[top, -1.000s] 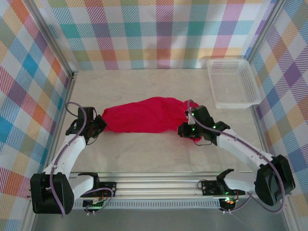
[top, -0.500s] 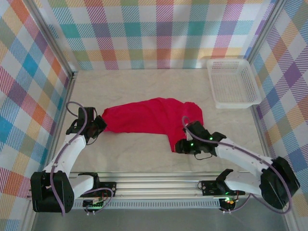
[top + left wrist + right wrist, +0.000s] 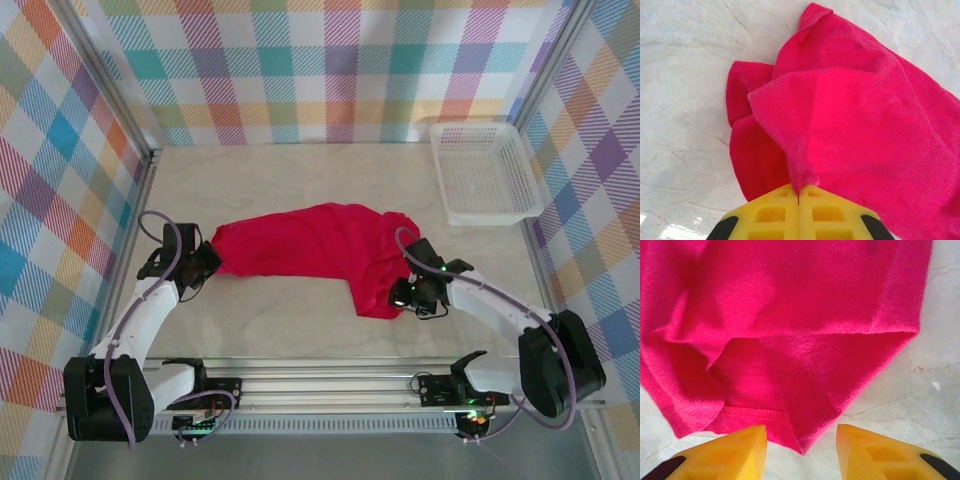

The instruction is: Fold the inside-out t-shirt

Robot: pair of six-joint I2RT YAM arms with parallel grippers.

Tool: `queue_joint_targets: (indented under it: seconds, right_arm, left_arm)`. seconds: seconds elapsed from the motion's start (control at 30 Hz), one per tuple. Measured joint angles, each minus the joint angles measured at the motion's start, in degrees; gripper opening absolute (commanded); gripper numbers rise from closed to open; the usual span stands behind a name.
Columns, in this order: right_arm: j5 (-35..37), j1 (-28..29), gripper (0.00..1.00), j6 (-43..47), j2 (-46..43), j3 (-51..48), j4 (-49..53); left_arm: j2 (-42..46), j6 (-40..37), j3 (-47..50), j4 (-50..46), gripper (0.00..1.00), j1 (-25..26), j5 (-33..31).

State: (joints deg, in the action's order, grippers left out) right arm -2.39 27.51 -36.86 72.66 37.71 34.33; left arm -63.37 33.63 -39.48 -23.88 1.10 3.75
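The red t-shirt (image 3: 310, 245) lay bunched across the middle of the bench (image 3: 270, 325), stretched left to right. The left fingers (image 3: 207, 260) were clenched on its left end. The right fingers (image 3: 402, 296) were spread apart at its near-right corner, gripping nothing.

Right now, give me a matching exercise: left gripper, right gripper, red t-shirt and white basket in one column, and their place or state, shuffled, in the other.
Column one
1. left gripper
2. right gripper
3. red t-shirt
4. white basket

Column two
A. at the far right corner of the table
B. open, straddling a corner of the shirt
C. shut, pinching an edge of the fabric
D. bunched across the middle of the table

Pairs: 1-C, 2-B, 3-D, 4-A
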Motion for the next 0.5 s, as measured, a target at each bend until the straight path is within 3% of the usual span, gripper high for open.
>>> queue_joint_targets:
  seconds: [0.17, 0.3, 0.37, 0.43, 0.5]
  right_arm:
    - [1.18, 2.47, 0.4, 1.79, 7.5, 4.85, -0.02]
    - [2.84, 4.0, 0.34, 2.27, 10.19, 5.38, 0.48]
    - [3.85, 4.02, 0.23, 2.51, 10.25, 5.22, 0.87]
    - [4.98, 4.02, 0.04, 2.58, 10.19, 4.85, 1.03]
    - [6.21, 4.02, 0.0, 2.38, 9.42, 4.09, 1.57]
  left_arm:
    - [-0.02, -0.04, 0.0, 0.0, 0.0, 0.0, 0.0]
    - [-0.09, -0.28, -0.04, -0.04, 0.0, 0.0, -0.04]
    - [-0.61, -0.48, -0.22, -0.17, 0.0, -0.02, -0.26]
    - [-1.29, -0.68, -0.55, -0.46, 0.0, -0.31, -0.42]
    - [-1.86, -0.9, -0.94, -0.94, 0.0, -0.98, -0.42]
